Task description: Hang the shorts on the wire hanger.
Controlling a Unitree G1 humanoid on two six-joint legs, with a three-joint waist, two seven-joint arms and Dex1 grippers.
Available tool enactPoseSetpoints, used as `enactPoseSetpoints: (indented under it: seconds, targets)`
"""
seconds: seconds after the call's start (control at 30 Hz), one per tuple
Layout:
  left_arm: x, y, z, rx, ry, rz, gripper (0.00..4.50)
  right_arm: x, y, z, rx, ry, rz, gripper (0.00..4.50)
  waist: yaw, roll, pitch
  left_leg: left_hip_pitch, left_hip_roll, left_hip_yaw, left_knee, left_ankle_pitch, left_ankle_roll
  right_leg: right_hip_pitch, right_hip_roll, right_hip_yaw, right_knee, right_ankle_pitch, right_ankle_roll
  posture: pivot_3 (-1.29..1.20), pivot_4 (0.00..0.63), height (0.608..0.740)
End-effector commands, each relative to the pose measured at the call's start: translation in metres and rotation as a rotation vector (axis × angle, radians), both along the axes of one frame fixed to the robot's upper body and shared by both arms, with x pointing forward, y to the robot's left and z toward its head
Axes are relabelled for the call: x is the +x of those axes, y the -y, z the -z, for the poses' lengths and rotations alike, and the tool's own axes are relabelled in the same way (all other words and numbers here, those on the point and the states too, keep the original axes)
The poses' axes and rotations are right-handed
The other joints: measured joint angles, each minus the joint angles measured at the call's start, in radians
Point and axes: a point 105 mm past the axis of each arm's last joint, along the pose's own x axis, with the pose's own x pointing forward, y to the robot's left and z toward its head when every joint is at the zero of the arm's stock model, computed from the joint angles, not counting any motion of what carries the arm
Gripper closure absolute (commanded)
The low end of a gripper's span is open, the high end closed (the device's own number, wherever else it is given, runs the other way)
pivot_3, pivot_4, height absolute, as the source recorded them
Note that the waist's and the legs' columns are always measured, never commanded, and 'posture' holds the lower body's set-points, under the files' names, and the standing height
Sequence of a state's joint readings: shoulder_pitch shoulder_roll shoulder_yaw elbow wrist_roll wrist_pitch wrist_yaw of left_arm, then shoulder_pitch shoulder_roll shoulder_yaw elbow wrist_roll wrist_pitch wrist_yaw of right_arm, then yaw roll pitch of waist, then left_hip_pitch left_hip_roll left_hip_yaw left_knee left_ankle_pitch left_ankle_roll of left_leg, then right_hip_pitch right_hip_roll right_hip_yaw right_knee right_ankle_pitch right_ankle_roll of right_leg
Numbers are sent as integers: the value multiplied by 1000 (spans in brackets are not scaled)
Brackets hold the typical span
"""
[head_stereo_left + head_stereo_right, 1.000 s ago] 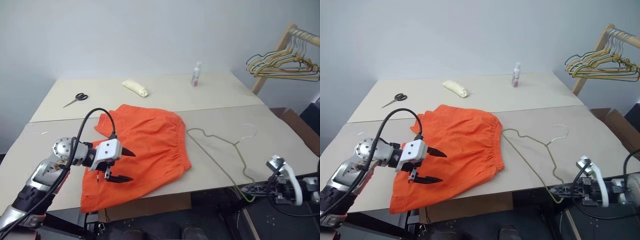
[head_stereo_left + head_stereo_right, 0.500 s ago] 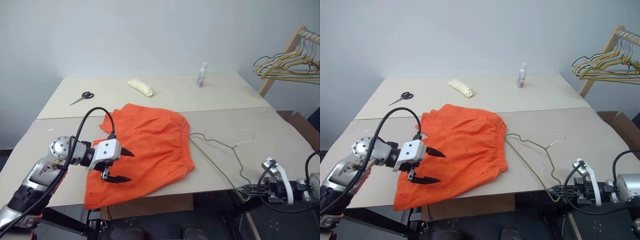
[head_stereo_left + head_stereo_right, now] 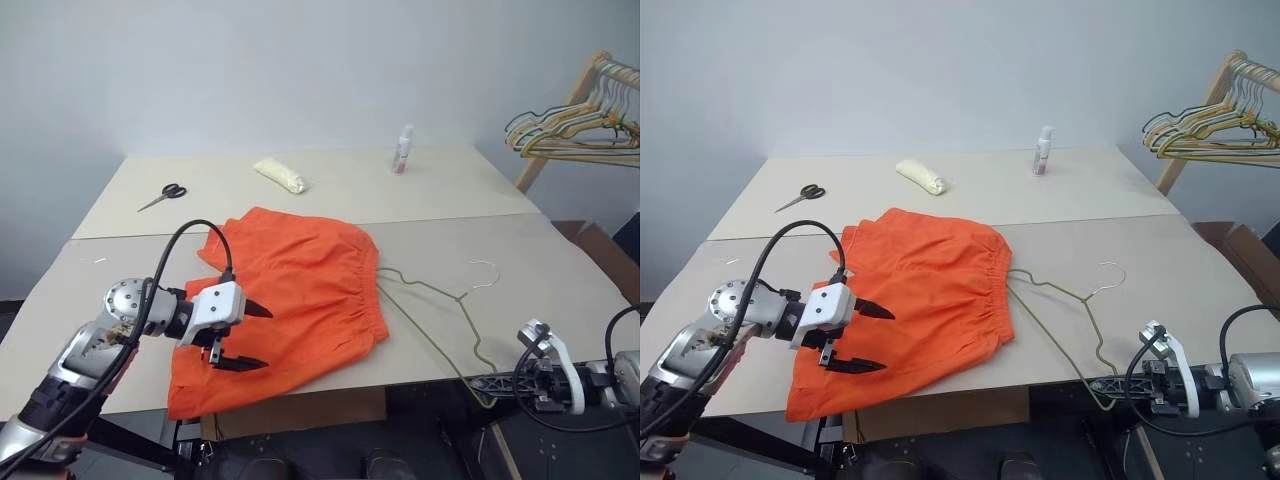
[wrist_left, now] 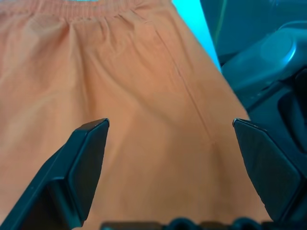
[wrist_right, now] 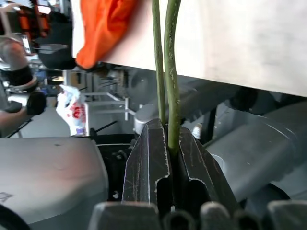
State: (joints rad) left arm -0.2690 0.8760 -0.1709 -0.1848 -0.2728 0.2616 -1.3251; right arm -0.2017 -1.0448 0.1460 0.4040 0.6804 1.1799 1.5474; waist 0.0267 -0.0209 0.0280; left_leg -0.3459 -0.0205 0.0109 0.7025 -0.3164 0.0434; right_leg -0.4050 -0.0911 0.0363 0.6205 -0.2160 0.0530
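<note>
Right tool point(image 5: 169, 158) pinching wire hanger point(image 3: 440, 320) corner off desk point(image 3: 560, 270) edge; left tool point(image 3: 243, 337) gaping wide over shorts point(image 3: 300, 290) — hanger needing swing toward waistband at 10 o'clock.

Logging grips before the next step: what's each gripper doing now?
Left gripper: open above the shorts.
Right gripper: shut on the wire hanger.

Shorts point(image 3: 290, 290) on table point(image 3: 560, 270), left of wire hanger point(image 3: 440, 320); scissors point(image 3: 163, 195), bottle point(image 3: 403, 149) behind.
</note>
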Motion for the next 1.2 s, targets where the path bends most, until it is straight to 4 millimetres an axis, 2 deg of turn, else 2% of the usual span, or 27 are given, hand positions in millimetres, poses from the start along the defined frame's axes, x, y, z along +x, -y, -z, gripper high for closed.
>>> enactPoseSetpoints:
  seconds: [0.03, 0.4, 0.6, 0.8, 0.97, 1.13, 1.2]
  targets:
    - [2, -1, -9, 10, 58, -4, 19, 10, -8, -8, 44, 32, -44, 4500, -1, 0, 0, 0, 0, 0, 0, 0, 0, 0, 0, 0, 0, 0, 0, 88, 0, 740]
    - [-2, -1, -5, 19, 63, -30, 19, 59, -16, -6, 32, 81, 10, 4500, 15, 0, 0, 1, 0, 0, 0, 0, 0, 0, 0, 0, 0, 0, 0, 126, 0, 740]
    - [-3, 0, -2, 15, 63, -38, 19, 65, -33, -11, 61, 75, -45, 4500, 27, 0, 0, -1, -1, -2, 0, 0, 0, -1, -1, -1, 0, 0, -1, 135, 0, 740]
    - [-4, 2, 0, 18, 64, -37, 19, 89, -45, -16, 32, 70, -40, 4500, 19, 1, 0, 0, -1, -2, 0, 0, 0, -1, 0, -1, 2, 0, -1, 146, 0, 740]
    - [-5, 2, 2, 30, 71, -24, 19, 98, -55, -14, 19, 66, -49, 4500, 24, 1, 0, -1, -2, -3, 0, 0, -1, -2, -1, -2, 2, 0, -1, 156, 0, 740]
    - [-4, 7, -2, -2, 84, -28, 19, 109, -54, -7, -36, 88, 7, 4500, 27, 1, 0, -2, -3, -4, 0, 1, -1, -3, -1, -2, 3, 0, -1, 165, 0, 740]
    - [-3, 8, -1, 1, 90, -32, 19, 118, -49, -12, -36, 133, 63, 4500, 28, 1, 0, -2, -4, -4, 0, 1, -2, -3, -1, -2, 3, 0, -1, 162, 0, 740]
